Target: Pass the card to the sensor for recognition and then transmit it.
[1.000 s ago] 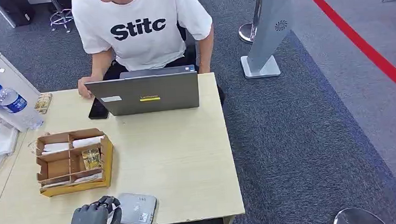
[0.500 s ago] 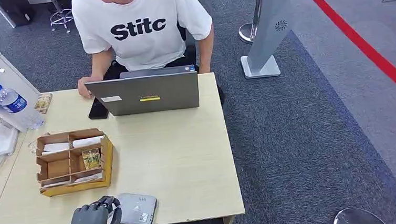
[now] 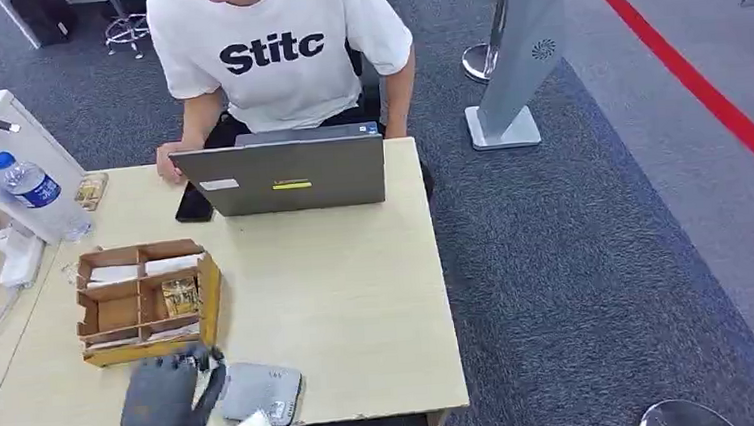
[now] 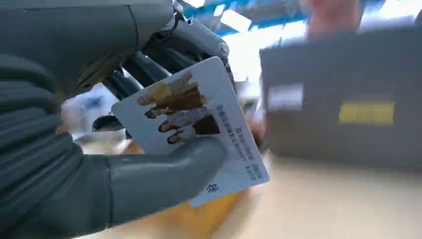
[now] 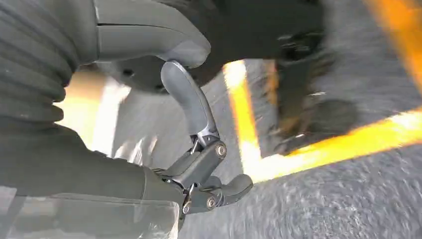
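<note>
Your left hand (image 3: 161, 401) is pinching the card (image 4: 194, 124) beside the grey sensor (image 3: 260, 394); your right hand (image 5: 199, 164) is hanging with nothing in it, fingers loosely apart.

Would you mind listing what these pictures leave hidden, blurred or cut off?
- Card, left wrist view: the left hand holds it; its thumb hides part of the print, and the small text is unreadable.
- Sensor, head view: the left hand covers its near-left corner.
- Laptop, left wrist view: motion-blurred.
- Right hand, right wrist view: the floor behind is blurred.
</note>
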Motion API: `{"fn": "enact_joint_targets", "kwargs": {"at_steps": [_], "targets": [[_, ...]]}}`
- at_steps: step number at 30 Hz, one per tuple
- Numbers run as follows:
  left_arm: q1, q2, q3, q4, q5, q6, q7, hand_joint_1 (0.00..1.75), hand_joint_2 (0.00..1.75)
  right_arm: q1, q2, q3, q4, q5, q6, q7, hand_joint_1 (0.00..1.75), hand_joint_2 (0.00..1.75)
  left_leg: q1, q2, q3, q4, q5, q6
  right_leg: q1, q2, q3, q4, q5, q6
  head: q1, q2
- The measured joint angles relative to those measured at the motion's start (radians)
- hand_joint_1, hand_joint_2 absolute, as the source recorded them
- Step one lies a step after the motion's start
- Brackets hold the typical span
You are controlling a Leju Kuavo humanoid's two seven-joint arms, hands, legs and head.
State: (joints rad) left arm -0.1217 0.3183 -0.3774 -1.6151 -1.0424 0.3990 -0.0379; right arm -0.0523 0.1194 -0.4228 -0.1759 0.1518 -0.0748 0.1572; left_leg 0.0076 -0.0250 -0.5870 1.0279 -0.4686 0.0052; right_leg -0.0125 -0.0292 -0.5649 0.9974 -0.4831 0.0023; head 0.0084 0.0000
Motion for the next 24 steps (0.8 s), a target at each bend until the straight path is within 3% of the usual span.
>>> {"fn": "enact_joint_targets", "kwargs": {"at_steps": [2, 3, 5, 10, 24], "targets": [[-0.253, 0.041, 0.064, 0.164, 0.129, 0.006, -0.139, 1.75, 1.75, -0.023, 0.0, 0.019, 0.0, 0.015, 0.008, 0.0, 0.0, 1.75, 0.002, -0.001, -0.008, 0.0, 0.003, -0.006, 0.002, -0.001, -0.006, 0.005, 0.008, -0.008, 0.01, 0.0], [-0.327, 0.06, 0.096, 0.204, 0.137, 0.016, -0.162, 1.75, 1.75, -0.027, 0.0, 0.027, 0.0, 0.016, 0.01, -0.001, 0.0, 1.75, 0.001, 0.01, -0.007, -0.002, 0.003, -0.006, 0.002, 0.009, -0.006, 0.005, 0.011, -0.008, 0.004, 0.0], [-0.406, 0.077, 0.127, 0.239, 0.125, 0.014, -0.153, 1.75, 1.75, -0.026, 0.0, 0.037, 0.0, 0.021, 0.01, 0.004, 0.0, 1.75, -0.001, 0.02, 0.001, -0.002, 0.004, -0.006, 0.0, 0.021, -0.004, 0.005, 0.013, -0.006, -0.006, 0.0], [-0.428, 0.083, 0.142, 0.259, 0.111, 0.011, -0.125, 1.75, 1.75, -0.015, 0.0, 0.048, 0.0, 0.031, 0.009, 0.004, 0.0, 1.75, -0.001, 0.026, -0.002, -0.001, 0.003, -0.006, 0.0, 0.027, -0.01, 0.005, 0.013, -0.006, -0.006, 0.0], [-0.442, 0.086, 0.146, 0.273, 0.108, 0.009, -0.123, 1.75, 1.75, -0.015, 0.0, 0.053, 0.0, 0.031, 0.01, 0.0, 0.0, 1.75, 0.001, 0.026, -0.002, -0.001, 0.003, -0.006, 0.001, 0.027, -0.01, 0.005, 0.013, -0.006, -0.006, 0.0]]}}
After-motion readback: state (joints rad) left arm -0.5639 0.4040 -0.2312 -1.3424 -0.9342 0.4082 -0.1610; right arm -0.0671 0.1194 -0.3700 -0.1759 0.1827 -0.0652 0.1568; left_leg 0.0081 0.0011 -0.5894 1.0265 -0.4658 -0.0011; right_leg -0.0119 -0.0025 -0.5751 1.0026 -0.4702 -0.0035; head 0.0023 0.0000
